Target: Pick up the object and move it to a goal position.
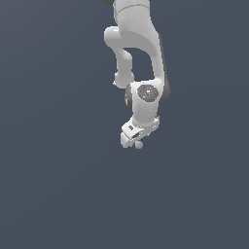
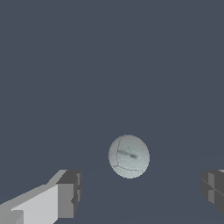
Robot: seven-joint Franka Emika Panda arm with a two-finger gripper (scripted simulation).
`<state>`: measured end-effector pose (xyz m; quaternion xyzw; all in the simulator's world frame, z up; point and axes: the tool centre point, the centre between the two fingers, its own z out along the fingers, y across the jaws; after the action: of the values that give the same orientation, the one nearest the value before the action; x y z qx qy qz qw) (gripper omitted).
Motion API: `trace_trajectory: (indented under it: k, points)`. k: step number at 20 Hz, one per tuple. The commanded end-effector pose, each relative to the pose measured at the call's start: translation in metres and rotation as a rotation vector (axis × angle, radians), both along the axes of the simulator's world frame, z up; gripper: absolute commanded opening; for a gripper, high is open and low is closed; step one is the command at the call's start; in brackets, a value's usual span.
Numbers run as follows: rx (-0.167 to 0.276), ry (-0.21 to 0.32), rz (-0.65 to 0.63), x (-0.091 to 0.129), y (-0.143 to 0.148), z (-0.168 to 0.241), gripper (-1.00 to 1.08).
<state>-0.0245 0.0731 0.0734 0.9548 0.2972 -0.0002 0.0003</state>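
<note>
Here, plain dark slate-blue ground fills everything; the fingers stand wide apart, the ball untouched between them.

One robot arm, white, with several jointed links; its exact link count cannot be read from the exterior view, since the upper part runs out of frame. One gripper at the arm's end, bearing two fingers; both show in the wrist view, one at each side, each with a dark grey pad. One ball, pale grey-green, lying in the space between the two fingers; the exterior view shows the same single ball just beside the gripper's tip. One uniform dark blue-grey background fills both views; whether it is a floor or a table is unclear.
</note>
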Motion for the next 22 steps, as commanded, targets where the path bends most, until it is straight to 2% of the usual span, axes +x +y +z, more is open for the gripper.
trace_trajectory:
  k: [1, 7, 16, 21, 22]
  points:
    - [0.001, 0.000, 0.015, -0.001, 0.002, -0.002, 1.00]
    - [0.000, 0.000, 0.011, -0.001, 0.002, -0.007, 1.00]
    - [0.001, 0.000, 0.016, -0.002, 0.002, -0.046, 1.00]
    - [0.001, 0.000, 0.017, -0.001, 0.002, -0.052, 1.00]
    - [0.001, 0.000, 0.017, -0.001, 0.002, -0.052, -1.00]
